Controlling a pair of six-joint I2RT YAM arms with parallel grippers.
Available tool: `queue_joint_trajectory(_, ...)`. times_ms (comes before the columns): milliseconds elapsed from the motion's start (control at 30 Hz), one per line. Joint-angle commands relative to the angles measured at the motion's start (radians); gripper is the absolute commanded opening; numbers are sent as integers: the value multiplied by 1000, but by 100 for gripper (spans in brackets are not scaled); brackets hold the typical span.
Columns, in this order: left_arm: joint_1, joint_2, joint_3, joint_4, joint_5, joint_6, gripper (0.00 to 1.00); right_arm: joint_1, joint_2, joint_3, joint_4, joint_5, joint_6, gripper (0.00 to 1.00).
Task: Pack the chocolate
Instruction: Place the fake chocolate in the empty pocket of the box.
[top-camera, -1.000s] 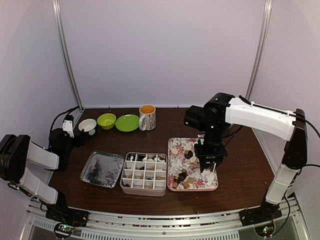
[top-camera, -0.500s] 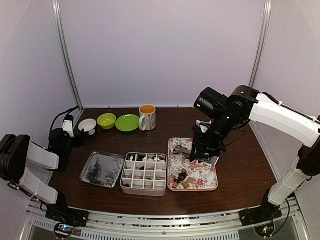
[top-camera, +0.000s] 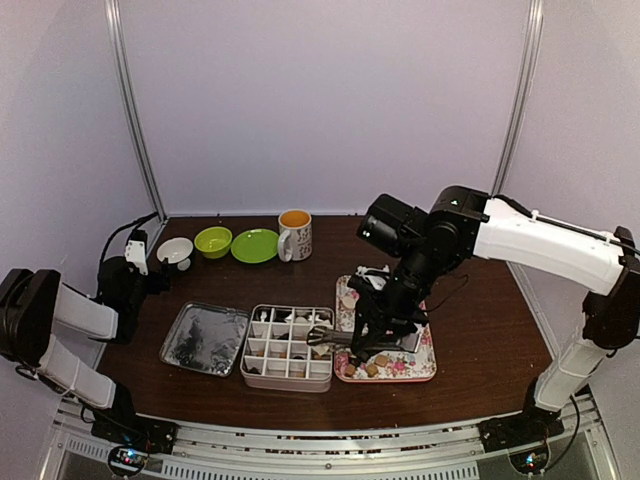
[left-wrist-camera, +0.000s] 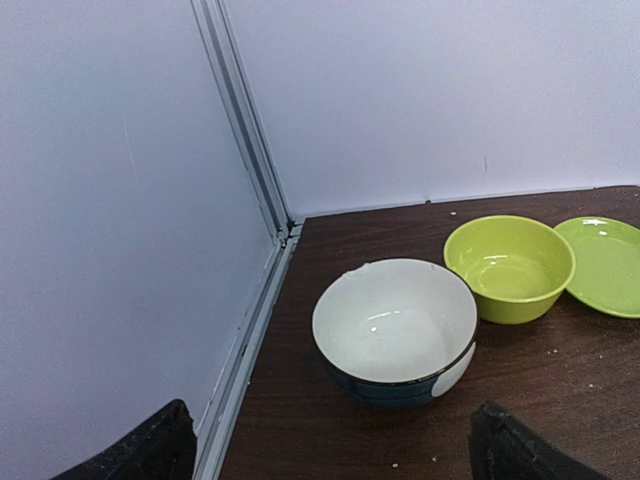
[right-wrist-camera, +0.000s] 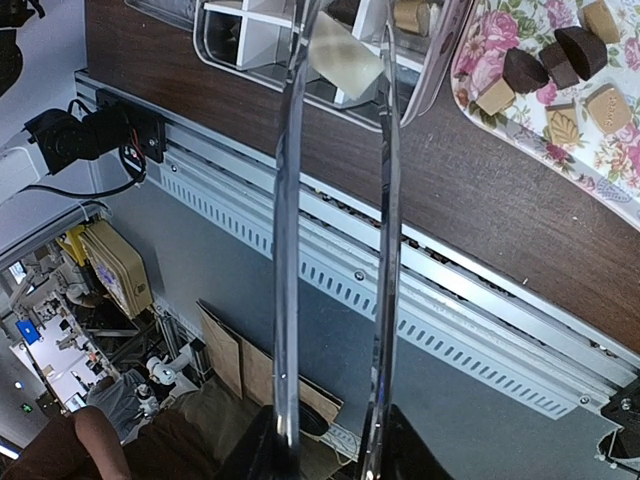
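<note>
Loose chocolate (top-camera: 372, 362) (right-wrist-camera: 525, 70), dark and tan pieces, lies on the pink floral tray (top-camera: 420, 368) (right-wrist-camera: 600, 160). My right gripper (top-camera: 388, 322) (right-wrist-camera: 330, 450) is shut on thin metal tongs (top-camera: 335, 338) (right-wrist-camera: 288, 250). The tong tips pinch a cream-white chocolate piece (right-wrist-camera: 345, 62) over the right side of the white divided box (top-camera: 290, 345) (right-wrist-camera: 255, 25). Several box cells hold pieces. My left gripper (top-camera: 135, 272) (left-wrist-camera: 340, 455) is open and holds nothing, low at the far left in front of a white bowl (left-wrist-camera: 395, 320).
A metal lid (top-camera: 205, 338) lies left of the box. Along the back stand the white bowl (top-camera: 175, 250), a green bowl (top-camera: 213, 241) (left-wrist-camera: 508, 265), a green plate (top-camera: 255, 245) (left-wrist-camera: 605, 262) and a mug (top-camera: 295, 234). The table's front rail (right-wrist-camera: 450, 300) runs in front of the box and the tray.
The right arm has swung left from over the floral tray. Its tongs now reach over the divided box with the cream piece. The left arm has not moved.
</note>
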Motion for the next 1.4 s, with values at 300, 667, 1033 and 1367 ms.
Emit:
queue_joint_trajectory(300,7,1,22,52,-1,-6,98,33,56,74,-114,-52,-96,31)
queue_joint_trajectory(667,7,2,22,53,0,-6,98,33,72,76,-109,-41,-102,39)
queue_joint_trajectory(1033,7,1,22,53,-1,-7,98,31,82,82,-112,-12,-106,40)
queue_joint_trajectory(1367,7,1,22,52,-1,-6,98,-30,-23,-1,-157,161,-17,41)
